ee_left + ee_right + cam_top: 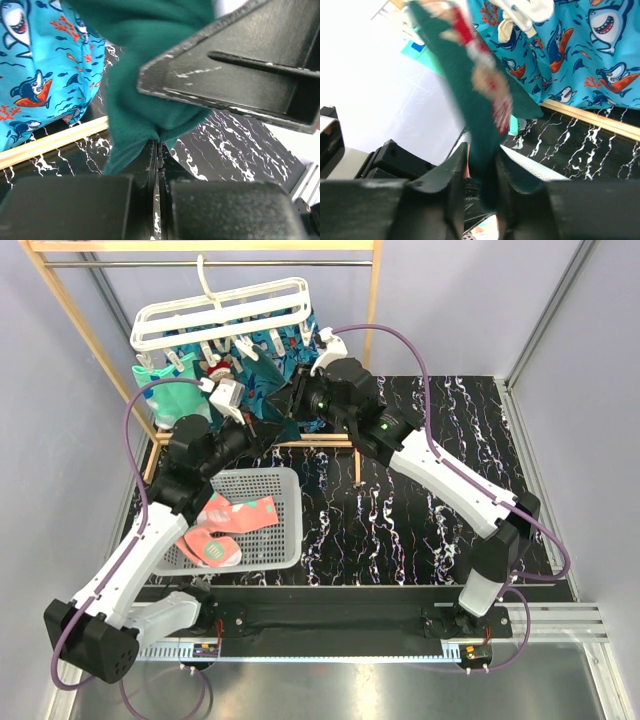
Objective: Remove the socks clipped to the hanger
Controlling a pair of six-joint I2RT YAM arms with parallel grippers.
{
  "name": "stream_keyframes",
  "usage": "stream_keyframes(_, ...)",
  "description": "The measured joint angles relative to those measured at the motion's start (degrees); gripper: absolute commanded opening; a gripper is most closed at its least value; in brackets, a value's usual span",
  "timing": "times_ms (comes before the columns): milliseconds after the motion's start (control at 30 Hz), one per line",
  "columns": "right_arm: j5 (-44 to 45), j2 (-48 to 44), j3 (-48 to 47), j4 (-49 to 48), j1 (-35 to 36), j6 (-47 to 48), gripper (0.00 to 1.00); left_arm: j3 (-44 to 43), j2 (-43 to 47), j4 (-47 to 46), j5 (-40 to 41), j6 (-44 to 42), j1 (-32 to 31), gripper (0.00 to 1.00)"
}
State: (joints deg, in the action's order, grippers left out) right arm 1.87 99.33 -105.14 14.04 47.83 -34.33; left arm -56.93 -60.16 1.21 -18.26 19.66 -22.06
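top external view: reaching up under the hanger (225, 315)

pinching the dark teal santa sock (145, 100) tight in the left end effector (156, 145), fingers pressed together. releasing the santa sock (480, 90) from the opening fingers of the right end effector (482, 167). showing two pink socks (225, 525) in the basket (292, 502) on the tabletop (400, 530).

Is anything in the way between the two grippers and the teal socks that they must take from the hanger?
Nothing visible stands in the way. The left gripper is shut on the Santa sock, and the right gripper is opening to release it.
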Motion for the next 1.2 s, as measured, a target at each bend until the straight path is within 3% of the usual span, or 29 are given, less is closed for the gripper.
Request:
stream_keyframes(267, -3.04, 0.04, -3.50, 0.66, 0.02, 8.63, 0.50, 0.00, 3.19, 3.39, -2.73, -3.45, 0.00, 0.00)
stream_keyframes(400, -4.22, 0.17, -7.87, 1.11, -0.02, 12.98, 0.61, 0.02, 4.94, 5.09, -3.19, -4.85, 0.00, 0.00)
stream_keyframes(633, -8.96, 6.38, -23.82, 5.68, -1.46, 18.47, 0.85, 0.02, 5.81, 6.05, -5.55, -6.19, 0.00, 0.00)
stream_keyframes(767, -11.87, 10.88, -30.99, 7.74, -3.37, 18.80, 0.89, 0.09, 6.12, 6.49, -6.91, -6.84, 0.02, 0.00)
stream_keyframes(1200, -18.03, 19.41, -36.26, 8.11, -6.32, 13.53, 0.87, 0.48, 8.46, 5.99, -11.54, -8.68, 0.02, 0.00)
